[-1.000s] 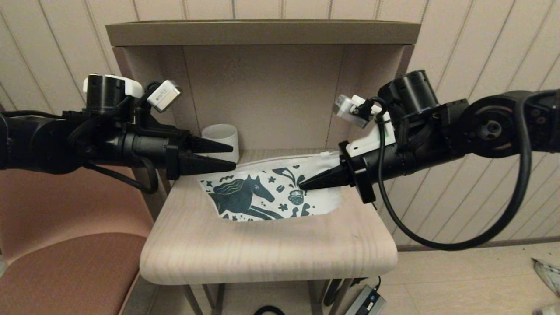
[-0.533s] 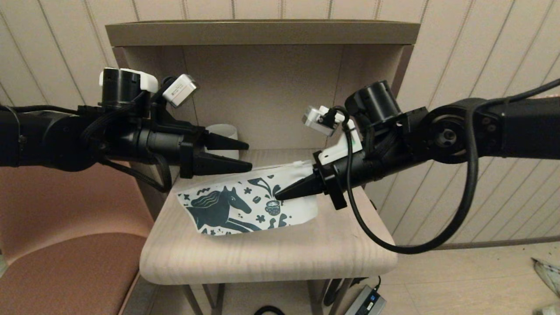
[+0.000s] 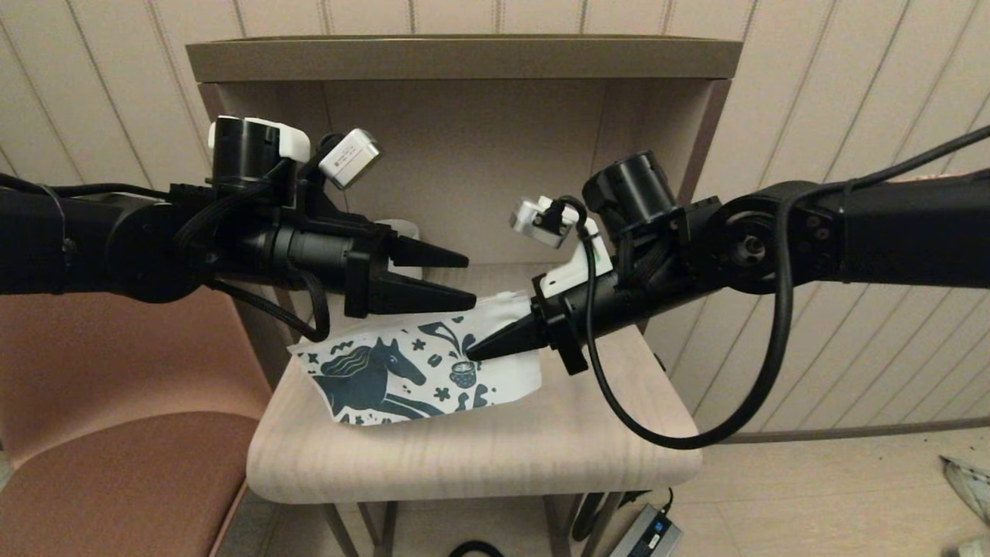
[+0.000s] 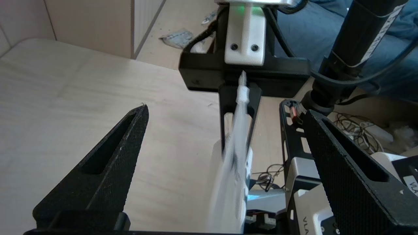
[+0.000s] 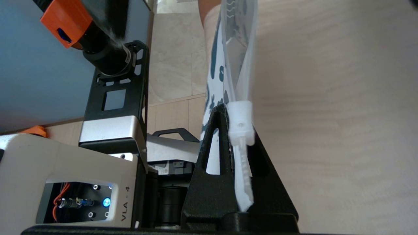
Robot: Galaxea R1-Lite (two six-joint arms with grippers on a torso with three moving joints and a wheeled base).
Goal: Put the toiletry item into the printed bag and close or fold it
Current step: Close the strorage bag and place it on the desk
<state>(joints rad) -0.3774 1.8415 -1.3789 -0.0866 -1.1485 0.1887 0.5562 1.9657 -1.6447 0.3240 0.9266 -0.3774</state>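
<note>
The printed bag [image 3: 402, 371], white with a dark teal horse, hangs tilted above the wooden table [image 3: 479, 456], its lower edge near the surface. My right gripper [image 3: 472, 354] is shut on the bag's right end at the zip edge; in the right wrist view the white zip slider [image 5: 241, 122] sits between its closed fingers [image 5: 212, 137]. My left gripper [image 3: 470, 281] is open, just above the bag's top edge, and faces the right gripper. In the left wrist view the bag [image 4: 228, 182] hangs edge-on between the left fingers without touching them. The toiletry item is out of view.
A white ribbed mug [image 3: 404, 230] stands at the back of the table, mostly hidden behind the left gripper. A cabinet alcove [image 3: 464, 139] walls the table at the back and sides. A brown chair [image 3: 116, 464] stands to the left.
The right gripper has carried the bag to the left. The left gripper has moved right and slightly up, closer to the bag's top edge.
</note>
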